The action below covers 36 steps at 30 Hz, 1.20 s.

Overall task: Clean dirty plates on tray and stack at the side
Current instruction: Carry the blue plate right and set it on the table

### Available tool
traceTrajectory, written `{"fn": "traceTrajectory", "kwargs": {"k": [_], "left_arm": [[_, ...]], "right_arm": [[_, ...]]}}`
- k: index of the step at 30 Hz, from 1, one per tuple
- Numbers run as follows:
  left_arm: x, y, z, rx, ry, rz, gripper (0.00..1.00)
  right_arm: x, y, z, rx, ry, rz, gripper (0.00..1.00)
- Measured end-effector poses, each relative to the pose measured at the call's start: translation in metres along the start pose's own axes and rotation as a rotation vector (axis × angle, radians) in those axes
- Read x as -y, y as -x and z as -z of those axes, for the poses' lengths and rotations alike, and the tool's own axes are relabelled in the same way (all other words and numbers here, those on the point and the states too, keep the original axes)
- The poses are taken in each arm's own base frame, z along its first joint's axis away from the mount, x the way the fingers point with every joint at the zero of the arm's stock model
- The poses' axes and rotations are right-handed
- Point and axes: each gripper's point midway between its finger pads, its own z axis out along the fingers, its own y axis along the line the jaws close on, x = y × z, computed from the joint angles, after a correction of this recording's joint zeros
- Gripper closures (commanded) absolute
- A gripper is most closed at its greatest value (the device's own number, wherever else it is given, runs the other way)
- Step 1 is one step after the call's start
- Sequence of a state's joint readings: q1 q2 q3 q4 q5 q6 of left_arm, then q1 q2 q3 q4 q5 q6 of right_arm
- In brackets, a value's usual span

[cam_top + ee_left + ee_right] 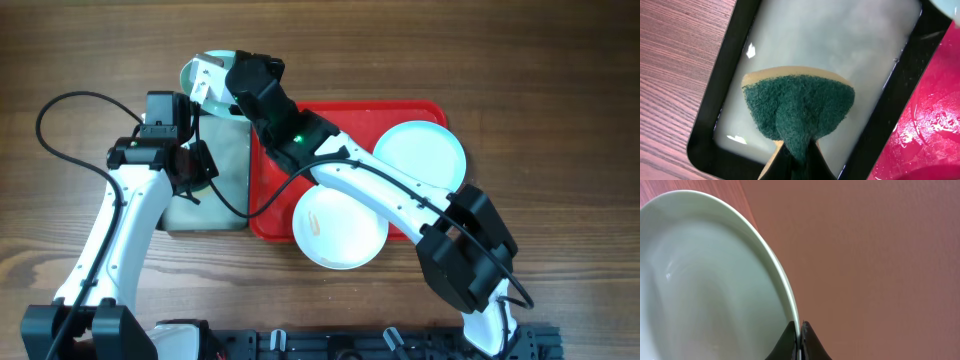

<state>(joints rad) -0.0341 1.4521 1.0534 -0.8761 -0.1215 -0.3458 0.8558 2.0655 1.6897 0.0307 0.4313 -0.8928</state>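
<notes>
My right gripper reaches past the far left corner of the red tray and is shut on the rim of a pale plate, held tilted above the wooden table. In the right wrist view the fingers pinch the rim of that plate edge-on. Two more plates lie on the tray: a pale blue one at the far right and a white one with orange smears at the front, overhanging the tray's edge. My left gripper is shut on a green and yellow sponge.
A black-rimmed tray holding cloudy water lies left of the red tray, directly under the left gripper and sponge. The right arm stretches diagonally across the red tray. Black cables loop over the wood at the left.
</notes>
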Motion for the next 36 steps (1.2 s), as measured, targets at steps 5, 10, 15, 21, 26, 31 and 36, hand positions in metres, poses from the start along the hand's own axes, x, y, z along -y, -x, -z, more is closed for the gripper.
{"fn": "traceTrajectory", "kwargs": {"k": [5,10,15,21,26,31,36], "left_arm": [[0.0,0.0,0.0,0.0,0.0,0.0,0.96],[0.0,-0.001,0.0,-0.004,0.002,-0.001,0.96],[0.0,-0.001,0.0,-0.004,0.002,-0.001,0.96],[0.0,0.0,0.0,0.001,0.0,0.002,0.96],[0.0,0.001,0.0,0.003,-0.001,0.002,0.96],[0.001,0.001,0.0,0.003,-0.002,-0.001,0.96],[0.001,0.0,0.0,0.003,-0.003,-0.003,0.96]], "right_arm": [[0.0,0.0,0.001,-0.002,0.003,0.001,0.96],[-0.001,-0.001,0.001,-0.007,0.004,0.003,0.96],[-0.001,-0.004,0.002,-0.028,-0.002,-0.003,0.96],[-0.014,-0.006,0.004,-0.046,0.042,-0.108,0.96],[-0.035,-0.008,0.007,-0.071,0.115,-0.29,0.96],[-0.062,-0.014,0.012,-0.114,0.253,-0.542,0.96],[-0.074,-0.03,0.01,-0.161,0.409,-0.809,0.96]]}}
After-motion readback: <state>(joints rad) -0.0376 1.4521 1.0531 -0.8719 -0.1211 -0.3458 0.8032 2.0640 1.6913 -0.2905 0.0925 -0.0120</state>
